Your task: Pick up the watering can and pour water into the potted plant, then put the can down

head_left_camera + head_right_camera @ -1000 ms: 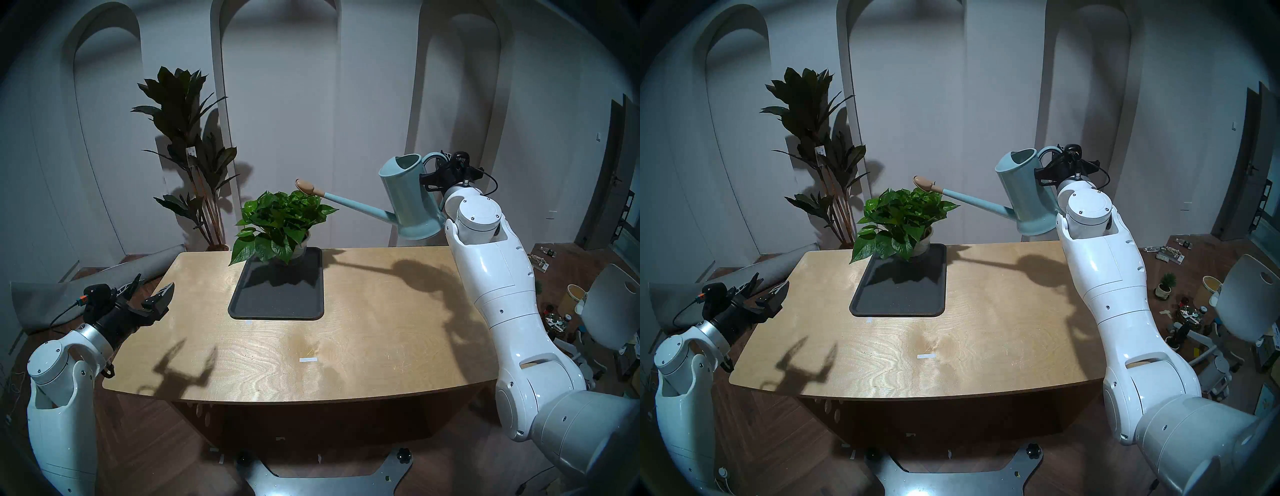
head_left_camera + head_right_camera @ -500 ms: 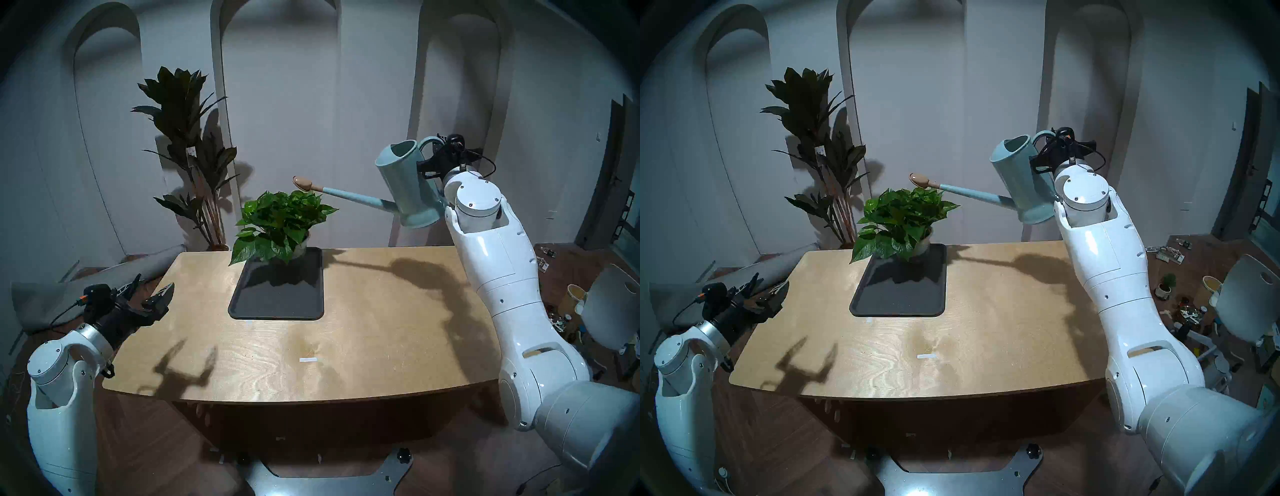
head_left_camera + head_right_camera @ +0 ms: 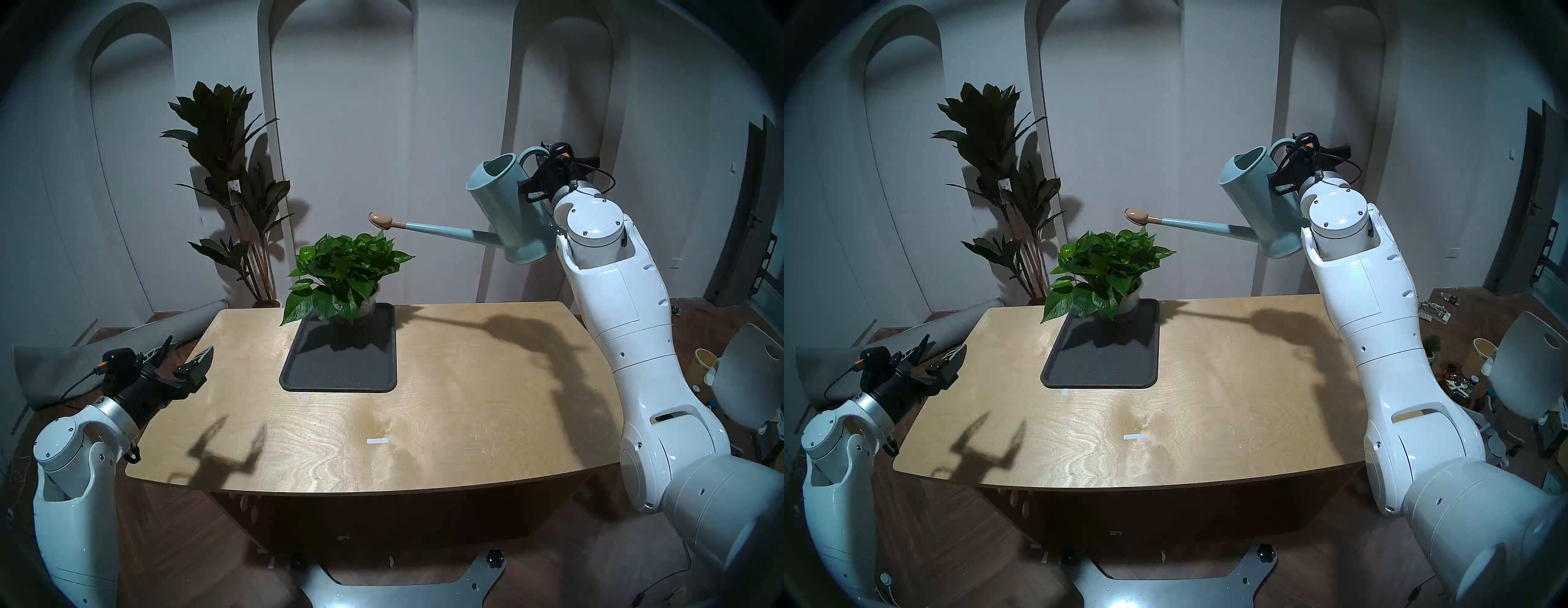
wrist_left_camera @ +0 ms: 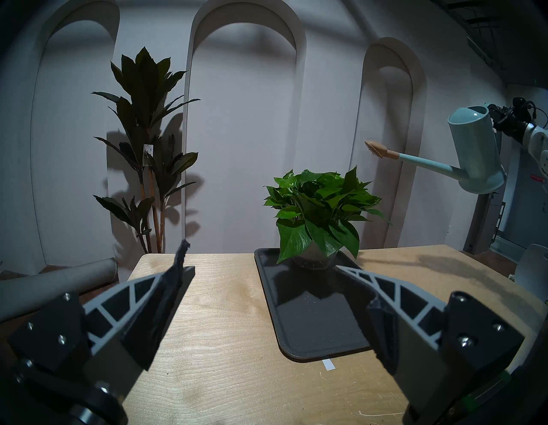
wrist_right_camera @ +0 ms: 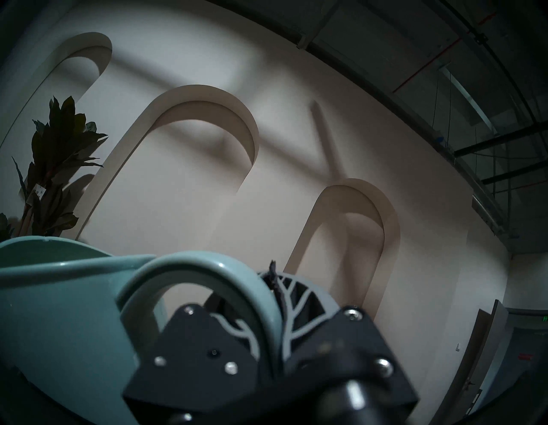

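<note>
Overhead, smooth teal watering can [image 3: 505, 204] — slim spout, tan rose [image 3: 380, 219].

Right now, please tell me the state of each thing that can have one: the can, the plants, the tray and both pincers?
watering can: held in the air, tilted, spout toward the potted plant.
potted plant: upright on the tray's far end.
tray: flat on the table, near part bare.
right pincer: shut on the can's handle.
left pincer: open, holding nothing.
tall dark plant: upright behind the table.

A staged robot test room: white wall with arched niches [image 3: 343, 127], wooden table [image 3: 445, 403], tall dark-leaved plant [image 3: 229, 178] far left, floor clutter [image 3: 1454, 382] right.
</note>
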Controlling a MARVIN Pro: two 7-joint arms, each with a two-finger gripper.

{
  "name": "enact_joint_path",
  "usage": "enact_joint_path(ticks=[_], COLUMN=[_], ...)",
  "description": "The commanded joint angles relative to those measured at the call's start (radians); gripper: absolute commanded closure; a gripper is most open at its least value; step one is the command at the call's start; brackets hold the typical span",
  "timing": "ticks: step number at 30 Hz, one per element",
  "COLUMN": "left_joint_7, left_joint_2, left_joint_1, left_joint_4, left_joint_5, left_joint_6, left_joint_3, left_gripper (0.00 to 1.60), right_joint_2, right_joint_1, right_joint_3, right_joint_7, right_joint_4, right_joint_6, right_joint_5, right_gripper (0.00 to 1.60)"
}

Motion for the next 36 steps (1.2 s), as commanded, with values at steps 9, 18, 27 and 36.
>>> enact_joint_path(ticks=[9, 18, 27, 36], left_joint_7=[-0.003, -0.003, -0.003, -0.003], left_joint_2=[0.006, 0.006, 0.007, 0.007], left_joint_1=[-0.006, -0.006, -0.006, -0.005], left_joint_4=[-0.016, -0.015, -0.016, -0.017], left_joint_5=[0.001, 0.0, 0.0, 0.0], left_joint_6=[-0.004, -0.003, -0.004, -0.004], left_joint_3=[0.001, 0.001, 0.001, 0.001], left_gripper=[0.0, 0.0, 0.0, 0.0], right_joint_2=[-0.077, -0.157, -0.168, -0.138], right_joint_1=[0.14, 0.175, 0.201, 0.242], right_joint_3=[-0.078, -0.144, -0.126, -0.074], right_joint_7=[0.017, 0.016, 0.017, 0.026], right_joint_4=[0.003, 0.035, 0.046, 0.067], right_joint_6=[0.007, 0.028, 0.035, 0.032], right_joint_5=[-0.1, -0.146, -0.193, -0.238], right_gripper=[1.6, 1.6, 1.6, 1.6])
